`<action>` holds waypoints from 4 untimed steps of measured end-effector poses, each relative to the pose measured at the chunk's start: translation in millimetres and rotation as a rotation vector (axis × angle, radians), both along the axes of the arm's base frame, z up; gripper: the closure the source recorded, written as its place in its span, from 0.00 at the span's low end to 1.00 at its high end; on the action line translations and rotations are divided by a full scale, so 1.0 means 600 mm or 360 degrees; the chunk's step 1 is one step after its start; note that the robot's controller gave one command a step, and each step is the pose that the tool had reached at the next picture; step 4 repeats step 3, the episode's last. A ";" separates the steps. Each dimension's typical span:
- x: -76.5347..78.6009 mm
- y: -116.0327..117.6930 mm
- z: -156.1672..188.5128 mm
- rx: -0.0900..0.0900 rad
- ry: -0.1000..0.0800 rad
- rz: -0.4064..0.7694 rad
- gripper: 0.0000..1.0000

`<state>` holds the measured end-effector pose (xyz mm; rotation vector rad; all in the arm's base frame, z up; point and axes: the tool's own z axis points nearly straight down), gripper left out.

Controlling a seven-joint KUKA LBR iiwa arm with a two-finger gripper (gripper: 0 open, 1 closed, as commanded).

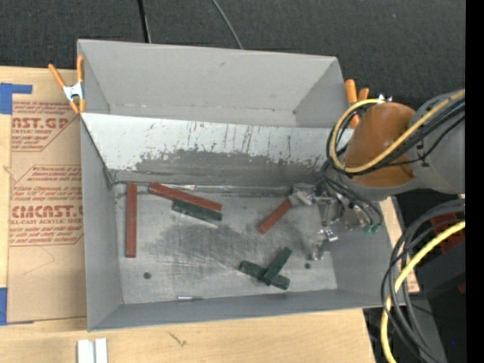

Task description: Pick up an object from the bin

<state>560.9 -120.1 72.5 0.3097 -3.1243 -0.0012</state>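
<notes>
My gripper (325,237) hangs low at the right side of the bin, close to the right wall and just above the floor. A short red-brown stick (274,218) lies tilted a little to its left, its upper end at the fingertips. Two dark green bars (268,269) lie crossed on the floor below and to the left of the gripper.
Further left lie a long red-brown stick (185,197) with a dark green bar (197,211) beside it. A red-brown stick (130,219) lies along the left wall. The arm, with an orange cover and cables, leans over the right rim.
</notes>
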 end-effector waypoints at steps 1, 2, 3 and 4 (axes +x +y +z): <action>-0.095 0.093 -0.001 -0.0004 0.0005 0.0456 1.00; -0.095 0.093 -0.001 -0.0004 0.0004 0.0456 1.00; -0.077 0.119 0.298 -0.0002 -0.0015 0.0337 1.00; -0.077 0.119 0.298 -0.0002 -0.0015 0.0337 1.00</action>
